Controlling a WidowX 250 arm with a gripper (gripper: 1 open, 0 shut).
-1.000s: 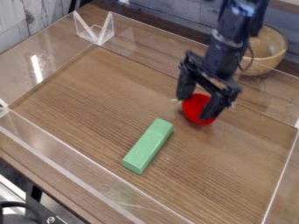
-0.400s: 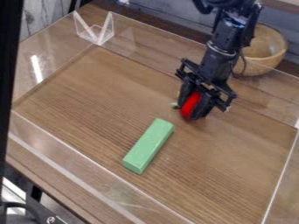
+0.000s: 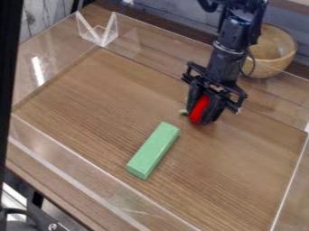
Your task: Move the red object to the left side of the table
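Note:
The red object (image 3: 200,111) rests on the table (image 3: 97,104) right of centre, and only a narrow red strip of it shows between the black fingers. My gripper (image 3: 208,108) comes straight down over it, its jaws closed against the object's two sides. The object still sits on the wood. Its green stem just shows to the left of the gripper.
A flat light-green block (image 3: 154,149) lies in front and to the left of the gripper. A wooden bowl (image 3: 273,50) stands at the back right behind the arm. A clear folded stand (image 3: 97,29) is at the back left. Low clear walls (image 3: 72,158) border the tabletop.
The jaws have drawn in from wide open around the red object to pressing on its sides. The arm has straightened slightly over it. The red object has stayed in place.

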